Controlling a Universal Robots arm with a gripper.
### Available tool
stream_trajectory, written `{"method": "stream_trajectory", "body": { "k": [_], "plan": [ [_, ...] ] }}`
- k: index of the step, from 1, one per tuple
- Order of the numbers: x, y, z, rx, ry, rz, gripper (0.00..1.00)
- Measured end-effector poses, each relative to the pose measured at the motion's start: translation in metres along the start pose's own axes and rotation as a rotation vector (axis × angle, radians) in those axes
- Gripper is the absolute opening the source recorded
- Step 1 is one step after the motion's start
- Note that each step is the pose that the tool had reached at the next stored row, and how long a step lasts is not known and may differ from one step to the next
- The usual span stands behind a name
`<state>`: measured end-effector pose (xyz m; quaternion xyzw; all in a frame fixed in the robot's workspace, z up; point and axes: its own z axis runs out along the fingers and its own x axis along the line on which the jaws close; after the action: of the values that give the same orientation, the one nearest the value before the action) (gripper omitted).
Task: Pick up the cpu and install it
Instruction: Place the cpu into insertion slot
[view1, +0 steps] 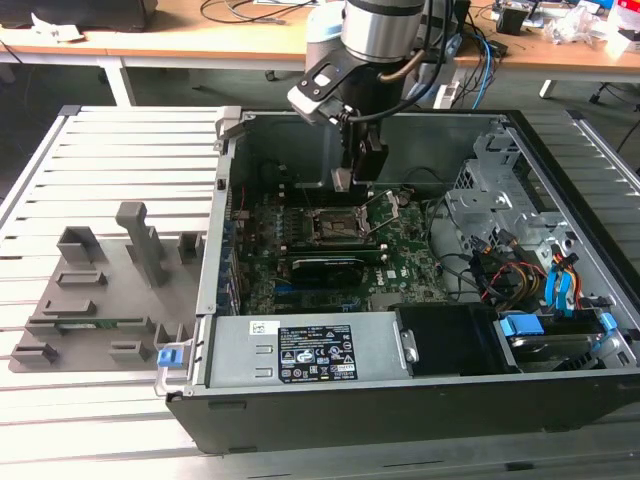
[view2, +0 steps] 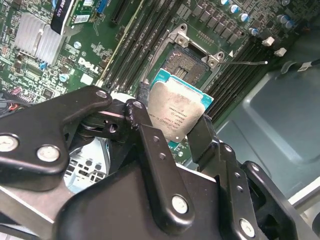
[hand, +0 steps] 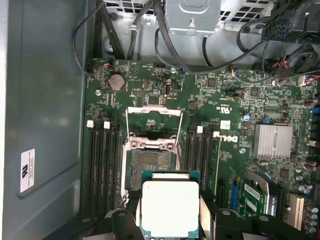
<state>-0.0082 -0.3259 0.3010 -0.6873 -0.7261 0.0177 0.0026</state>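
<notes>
My gripper (view2: 172, 117) is shut on the cpu (view2: 177, 111), a flat square chip with a pale silver top and a teal-green edge. In the first wrist view the cpu (hand: 170, 206) hangs above the motherboard, just short of the open socket (hand: 151, 167), whose metal frame (hand: 152, 112) is tilted up. In the exterior view the gripper (view1: 357, 178) hovers inside the open computer case, a little above the socket (view1: 338, 224) and toward its far side. The black fingers (view2: 205, 135) clamp the chip at two opposite edges.
The black computer case (view1: 420, 400) lies open on a slatted metal table (view1: 120, 150). A grey plastic holder tray (view1: 100, 290) sits at the exterior view's left. Memory slots (hand: 102, 160) flank the socket. Cables (view1: 520, 270) and a drive cage (view1: 490, 190) fill the case's right side.
</notes>
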Motion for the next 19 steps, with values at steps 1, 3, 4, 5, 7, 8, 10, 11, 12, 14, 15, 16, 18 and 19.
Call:
{"method": "stream_trajectory", "body": {
  "k": [1, 3, 4, 5, 7, 8, 10, 11, 12, 14, 15, 16, 18, 19],
  "plan": [
    [0.0000, 0.0001, 0.0020, 0.0000, -0.0001, 0.000, 0.55],
    [0.0001, 0.0002, 0.0052, 0.0001, -0.0001, 0.000, 0.55],
    [0.0001, 0.0002, 0.0062, 0.0000, -0.0001, 0.000, 0.55],
    [0.0001, 0.0002, 0.0067, 0.0001, 0.0000, 0.000, 0.55],
    [0.0002, 0.0002, 0.0086, 0.0000, 0.0000, 0.000, 0.55],
    [0.0002, 0.0003, 0.0098, 0.0000, 0.0000, 0.000, 0.55],
    [0.0002, 0.0003, 0.0113, 0.0000, -0.0001, 0.000, 0.55],
    [0.0003, 0.0004, 0.0124, 0.0000, 0.0000, 0.000, 0.55],
    [0.0003, 0.0004, 0.0133, 0.0000, -0.0001, 0.000, 0.55],
    [0.0003, 0.0004, 0.0154, 0.0000, 0.0000, 0.000, 0.55],
    [0.0003, 0.0005, 0.0165, 0.0000, 0.0000, 0.000, 0.55],
    [0.0004, 0.0006, 0.0189, 0.0000, -0.0001, 0.000, 0.55],
    [0.0004, 0.0005, 0.0208, 0.0001, 0.0000, 0.000, 0.55],
    [0.0004, 0.0006, 0.0218, 0.0001, 0.0000, 0.000, 0.55]
  ]
}}
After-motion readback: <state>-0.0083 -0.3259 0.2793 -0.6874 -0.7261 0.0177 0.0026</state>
